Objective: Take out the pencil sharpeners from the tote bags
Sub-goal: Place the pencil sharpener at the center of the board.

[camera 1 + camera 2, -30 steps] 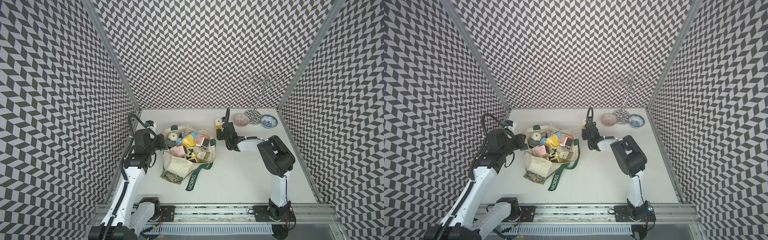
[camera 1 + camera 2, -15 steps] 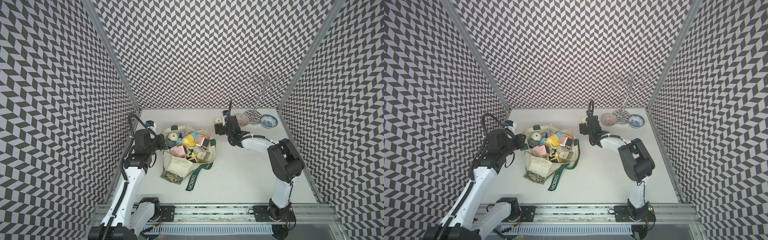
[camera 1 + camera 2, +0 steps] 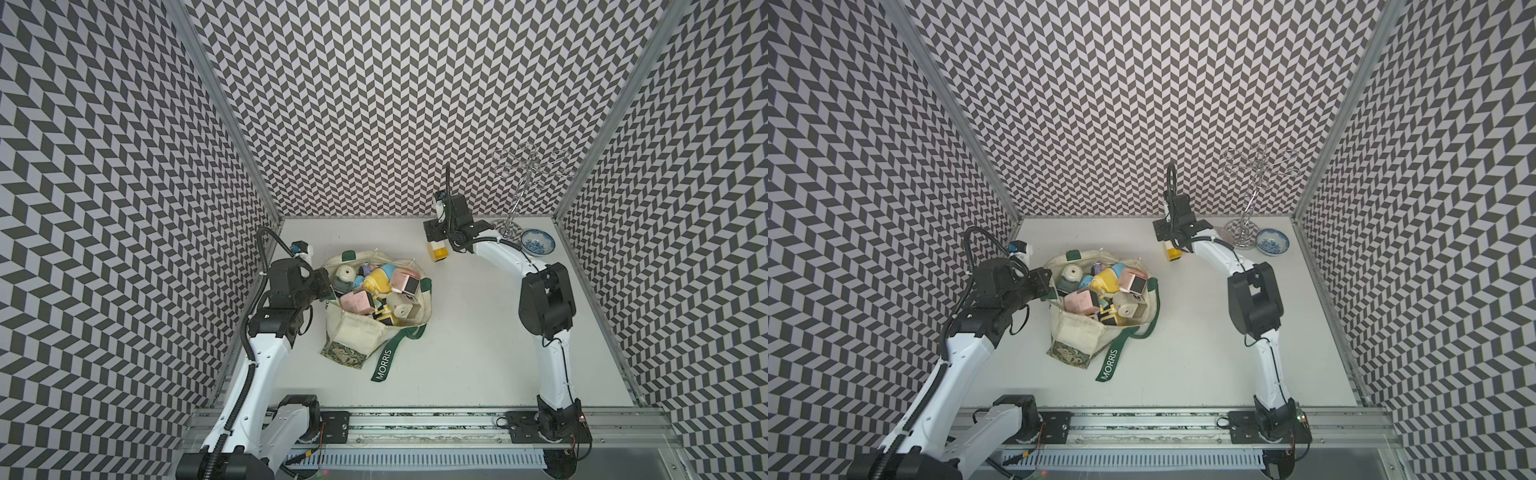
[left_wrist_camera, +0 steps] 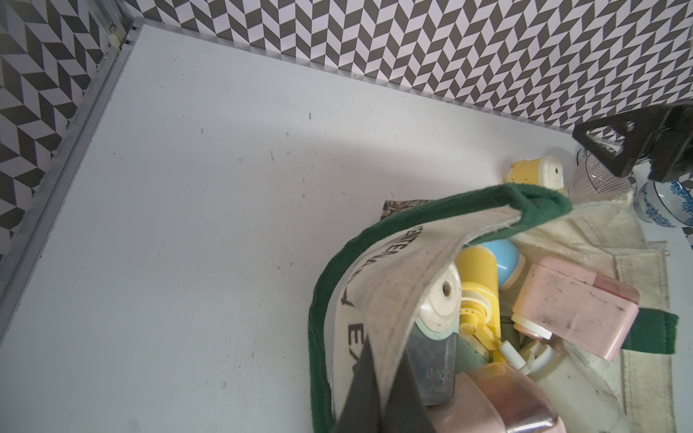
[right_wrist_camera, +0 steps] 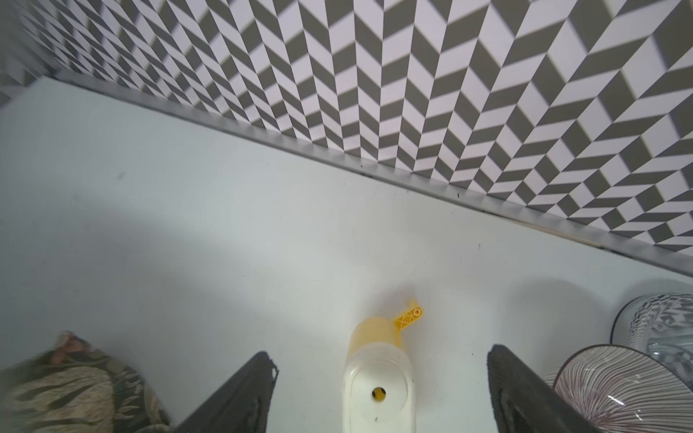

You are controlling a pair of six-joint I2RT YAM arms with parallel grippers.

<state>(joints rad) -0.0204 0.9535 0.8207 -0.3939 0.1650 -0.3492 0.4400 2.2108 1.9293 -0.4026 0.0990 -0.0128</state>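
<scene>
- Sharpener drop-off is looking finished: yellow sharpener (image 5: 378, 386) is sitting on the table (image 3: 478, 332), far and right of the tote bag (image 3: 353, 332), near the striped bowl (image 5: 618, 390).
- Right gripper (image 5: 378, 356) is hanging over it, jaws spread wide on either side, touching nothing.
- Left gripper (image 4: 371, 397) is pinching the bag's green-edged rim, propping the mouth open.
- Other pencil sharpeners (image 3: 386, 286) are lying heaped in the open mouth.
- Suggesting: pulling the right arm straight up before swinging left, so the fingers (image 5: 517, 386) aren't clipping the sharpener or bowl.
- Left should be staying clenched on the rim; slack canvas would be covering the pile.
- Going for the pink sharpener (image 3: 403, 280) on top next looks easiest.
</scene>
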